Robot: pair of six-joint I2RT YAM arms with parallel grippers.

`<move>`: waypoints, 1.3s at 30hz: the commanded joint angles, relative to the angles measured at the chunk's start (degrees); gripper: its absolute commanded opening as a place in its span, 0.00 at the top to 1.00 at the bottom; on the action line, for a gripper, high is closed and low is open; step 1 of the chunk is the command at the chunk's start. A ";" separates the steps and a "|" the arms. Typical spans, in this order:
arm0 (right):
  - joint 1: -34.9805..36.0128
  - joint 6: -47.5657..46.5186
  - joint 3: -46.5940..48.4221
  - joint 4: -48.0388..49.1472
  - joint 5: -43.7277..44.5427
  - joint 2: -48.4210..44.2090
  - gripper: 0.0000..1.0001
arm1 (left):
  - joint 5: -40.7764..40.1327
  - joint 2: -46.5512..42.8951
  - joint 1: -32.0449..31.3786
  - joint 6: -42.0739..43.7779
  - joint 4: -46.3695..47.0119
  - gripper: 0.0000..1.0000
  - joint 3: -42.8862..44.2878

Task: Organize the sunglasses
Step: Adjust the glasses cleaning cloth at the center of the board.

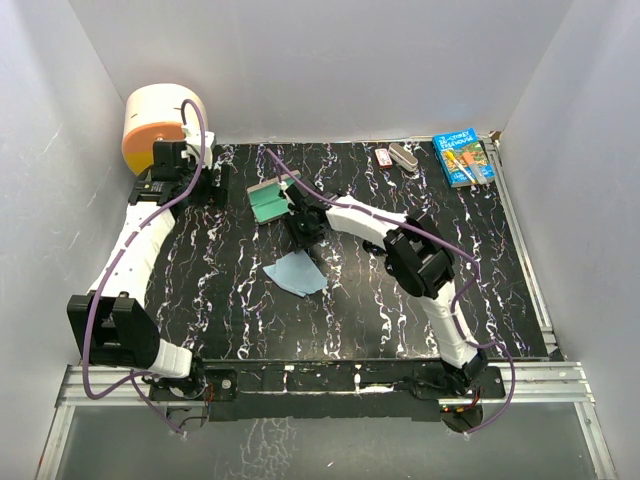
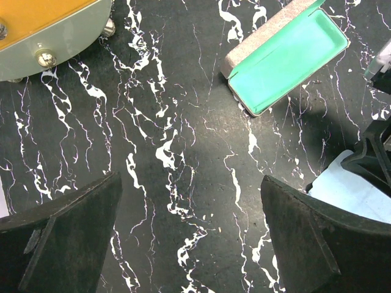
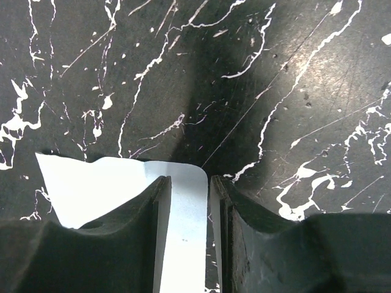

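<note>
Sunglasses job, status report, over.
Left gripper open, empty. Right gripper nearly shut over blue cloth. Case open, empty. Sunglasses partly visible.

The left arm (image 1: 135,255) stretches from its base at 7 o'clock up toward 11 o'clock, its left gripper (image 2: 189,238) pointing down with fingers spread wide apart. The right arm (image 1: 425,270) bends from 5 o'clock in toward centre, its right gripper (image 3: 186,213) low, fingers narrowed to a thin gap.
</note>
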 commanded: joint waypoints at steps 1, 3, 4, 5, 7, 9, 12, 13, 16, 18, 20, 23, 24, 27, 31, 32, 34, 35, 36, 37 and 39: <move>1.54 -0.98 0.72 -0.78 3.42 1.71 0.64 | 0.87 -3.06 0.27 -0.32 0.04 0.06 -0.04; 1.77 -0.85 0.21 -0.82 4.09 2.04 0.65 | 0.64 -3.04 0.29 -0.21 0.13 0.06 -0.11; 1.98 -0.91 0.06 -0.97 4.43 2.31 0.66 | 0.55 -3.03 0.29 -0.12 0.09 0.07 -0.15; 2.05 -0.85 0.06 -1.14 4.76 2.62 0.67 | 0.52 -3.07 0.30 -0.13 0.05 0.07 -0.16; 2.25 -0.77 0.13 -1.21 5.48 3.16 0.72 | 0.52 -3.10 0.30 -0.07 0.18 0.07 -0.28; 2.35 -0.67 0.33 -1.38 6.12 3.70 0.82 | 0.60 -3.04 0.25 -0.13 0.23 0.07 -0.32; 2.50 -0.35 1.13 -1.56 7.16 4.13 0.92 | 0.84 -2.97 0.30 -0.06 0.13 0.07 -0.25; 2.55 -0.27 1.30 -1.57 7.55 4.07 0.92 | 0.93 -3.01 0.30 -0.04 0.09 0.07 -0.25; 2.54 -0.02 2.40 -1.50 8.59 3.43 0.92 | 1.29 -3.03 0.29 -0.04 0.06 0.07 -0.19; 2.66 -0.11 3.52 -1.21 9.22 2.87 0.92 | 1.39 -3.25 0.25 -0.05 -0.04 0.07 -0.17; 2.99 -0.61 4.45 -0.65 10.00 2.18 0.92 | 1.56 -3.44 0.25 -0.09 -0.05 0.08 -0.14; 3.72 -1.67 5.38 1.18 11.44 0.87 0.92 | 1.79 -3.47 0.30 -0.14 -0.06 0.08 -0.11; 4.05 -2.09 5.49 1.92 11.86 0.36 0.92 | 1.83 -3.47 0.30 -0.12 -0.13 0.08 -0.15; 4.71 -2.51 5.97 2.97 13.26 -0.98 0.92 | 2.09 -3.47 0.28 -0.12 -0.13 0.08 -0.31; 5.03 -2.62 4.83 4.12 13.25 -3.24 0.92 | 2.53 -5.33 0.30 -0.10 0.11 0.08 -0.83; 5.08 -2.61 4.48 4.44 13.00 -3.81 0.92 | 2.60 -5.50 0.26 -0.07 0.13 0.08 -0.93; 5.13 -2.60 4.27 4.73 12.30 -4.62 0.92 | 2.71 -5.66 0.30 -0.22 0.22 0.08 -1.04; 5.13 -2.68 4.30 4.82 11.84 -4.95 0.92 | 2.72 -5.66 0.30 -0.19 0.15 0.08 -0.97; 5.19 -2.70 4.31 5.11 11.45 -5.30 0.92 | 2.65 -5.66 0.30 -0.22 0.13 0.08 -0.91; 5.17 -2.73 4.18 5.45 11.07 -5.73 0.92 | 2.57 -5.62 0.30 -0.22 0.06 0.08 -0.76; 5.33 -2.86 4.26 6.03 9.58 -6.41 0.92 | 2.45 -5.64 0.29 -0.23 -0.11 0.08 -0.54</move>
